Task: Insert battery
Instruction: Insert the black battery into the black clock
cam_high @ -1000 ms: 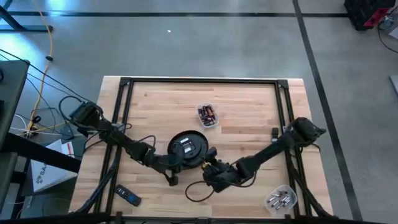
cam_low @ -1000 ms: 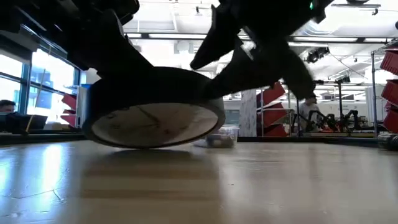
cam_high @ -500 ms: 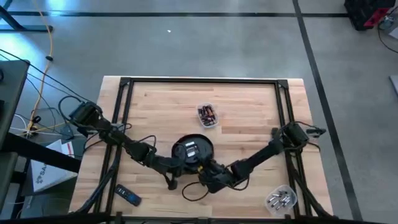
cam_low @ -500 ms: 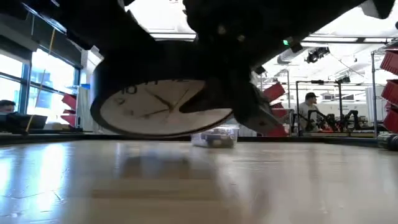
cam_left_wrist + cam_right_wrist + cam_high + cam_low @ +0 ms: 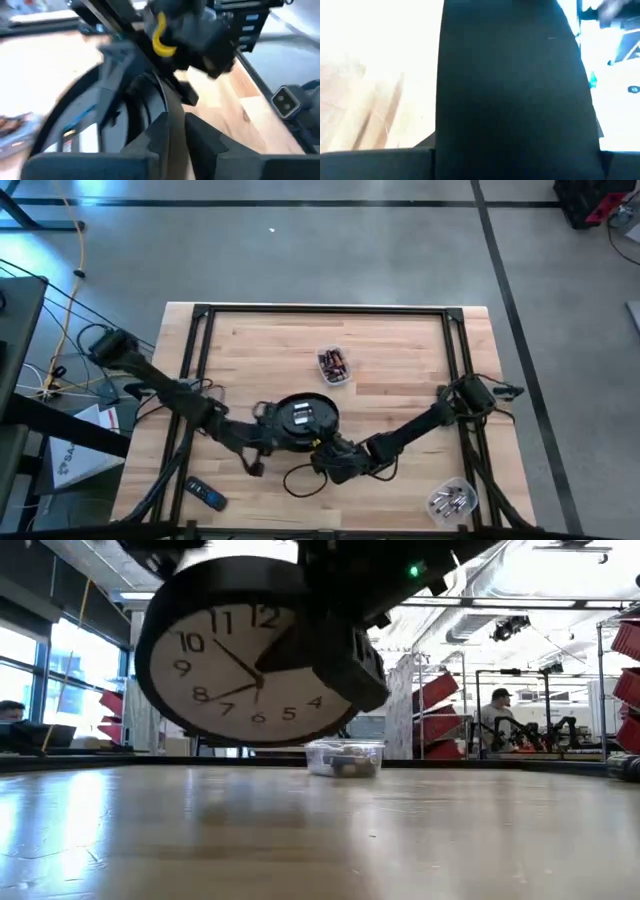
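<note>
Clock (image 5: 245,655) held clear of the tabletop (image 5: 320,830), face tilted toward the low camera, back side up in the high view. Left hand (image 5: 262,420) clamped on the clock's rim (image 5: 170,125): one finger on each side of the edge. Right hand (image 5: 322,457) at the opposite, near edge of the clock; finger state cannot be told. Clear tub of batteries (image 5: 334,365) sits on the tabletop beyond both hands, well apart from them.

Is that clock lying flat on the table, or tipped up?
Tipped up and off the table: the low view shows the clock face-on, numerals readable, with a clear gap beneath its rim.
</note>
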`<state>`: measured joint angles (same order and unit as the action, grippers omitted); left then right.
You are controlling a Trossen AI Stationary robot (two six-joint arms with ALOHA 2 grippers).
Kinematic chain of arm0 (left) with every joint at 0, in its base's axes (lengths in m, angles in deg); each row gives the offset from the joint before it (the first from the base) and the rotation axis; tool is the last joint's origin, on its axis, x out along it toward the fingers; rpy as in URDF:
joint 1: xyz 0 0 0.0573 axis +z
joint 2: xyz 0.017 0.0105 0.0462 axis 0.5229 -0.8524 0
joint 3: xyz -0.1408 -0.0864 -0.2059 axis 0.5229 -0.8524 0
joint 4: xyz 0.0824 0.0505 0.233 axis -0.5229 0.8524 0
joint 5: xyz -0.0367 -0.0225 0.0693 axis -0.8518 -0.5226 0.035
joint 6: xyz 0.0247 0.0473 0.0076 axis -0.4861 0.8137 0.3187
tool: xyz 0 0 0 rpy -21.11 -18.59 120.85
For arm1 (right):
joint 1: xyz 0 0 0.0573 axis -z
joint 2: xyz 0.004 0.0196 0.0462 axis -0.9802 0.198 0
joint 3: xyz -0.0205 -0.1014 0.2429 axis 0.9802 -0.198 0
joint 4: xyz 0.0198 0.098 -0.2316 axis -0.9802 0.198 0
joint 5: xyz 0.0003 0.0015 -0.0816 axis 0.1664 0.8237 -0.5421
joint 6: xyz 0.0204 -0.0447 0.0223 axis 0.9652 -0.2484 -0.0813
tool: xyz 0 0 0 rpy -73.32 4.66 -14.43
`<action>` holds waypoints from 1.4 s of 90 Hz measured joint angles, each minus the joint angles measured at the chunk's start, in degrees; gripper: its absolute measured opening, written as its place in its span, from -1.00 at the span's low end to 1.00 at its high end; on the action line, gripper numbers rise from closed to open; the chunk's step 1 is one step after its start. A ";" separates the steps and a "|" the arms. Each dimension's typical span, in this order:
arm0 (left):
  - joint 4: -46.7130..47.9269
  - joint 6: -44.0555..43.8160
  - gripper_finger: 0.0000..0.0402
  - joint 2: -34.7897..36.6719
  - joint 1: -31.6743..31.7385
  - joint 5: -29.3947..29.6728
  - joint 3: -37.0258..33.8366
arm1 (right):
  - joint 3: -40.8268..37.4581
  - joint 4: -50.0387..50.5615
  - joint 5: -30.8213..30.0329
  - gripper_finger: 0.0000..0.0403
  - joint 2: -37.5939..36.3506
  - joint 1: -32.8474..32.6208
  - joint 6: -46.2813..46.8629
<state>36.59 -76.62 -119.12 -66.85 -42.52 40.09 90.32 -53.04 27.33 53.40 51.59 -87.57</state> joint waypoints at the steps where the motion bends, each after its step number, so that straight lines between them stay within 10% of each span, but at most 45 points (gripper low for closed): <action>1: 0.68 0.02 -0.68 0.79 -0.37 0.75 0.00 | 0.20 0.00 -0.03 -0.41 0.00 0.01 0.21; 19: 8.85 1.39 -0.61 12.02 -8.97 17.13 -0.06 | 3.92 -0.57 2.07 -0.41 -0.27 0.81 9.93; 39: 11.36 -5.66 -0.61 15.33 -20.86 45.01 -3.14 | 5.09 -0.62 22.27 -0.41 -2.25 7.82 41.91; 57: 10.58 -4.95 -0.61 12.29 -29.45 54.87 -3.54 | 4.96 -0.99 32.51 -0.41 -2.25 15.39 68.54; 95: 8.33 -2.07 -0.61 11.90 -32.36 55.08 -3.50 | 6.20 -19.78 47.06 -0.41 8.75 25.89 101.61; 126: 8.17 -2.49 -0.61 11.92 -32.29 55.19 -3.50 | 27.76 -17.44 47.47 -0.41 21.83 25.41 109.44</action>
<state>44.76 -79.11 -107.20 -99.14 12.68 36.59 118.08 -70.48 74.79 75.23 77.00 21.88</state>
